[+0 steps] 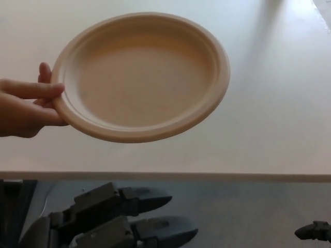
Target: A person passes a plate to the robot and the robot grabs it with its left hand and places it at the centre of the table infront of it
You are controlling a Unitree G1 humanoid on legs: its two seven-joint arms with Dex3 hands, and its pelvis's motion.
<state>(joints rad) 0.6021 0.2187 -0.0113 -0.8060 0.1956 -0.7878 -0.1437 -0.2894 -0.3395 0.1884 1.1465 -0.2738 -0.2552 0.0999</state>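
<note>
Plate (142, 77): round, beige, looking like a moulded-fibre disposable type, raised rim, shallow well. Hanging in the air over the near-left part of the white table (274, 113), tilted slightly toward the camera, not touching the surface. Being pinched at its left rim by a person's hand (23, 108), thumb lying on top of the rim, other digits tucked underneath.

Probably handling light and fairly stiff, though likely flexing at the rim if squeezed hard; matte surface, so likely grippy rather than slick. Not fragile. Best taking hold at the near or lower-left rim, clear of the person's digits, thumb over the lip and fingers under.

Left hand (111, 219) sitting low at the bottom edge, below the table's near edge and well short of the plate, fingers (150, 196) apart and extended forward, holding nothing. Right hand (314, 231) barely peeking in at the bottom right corner; cannot tell its finger state.
</note>
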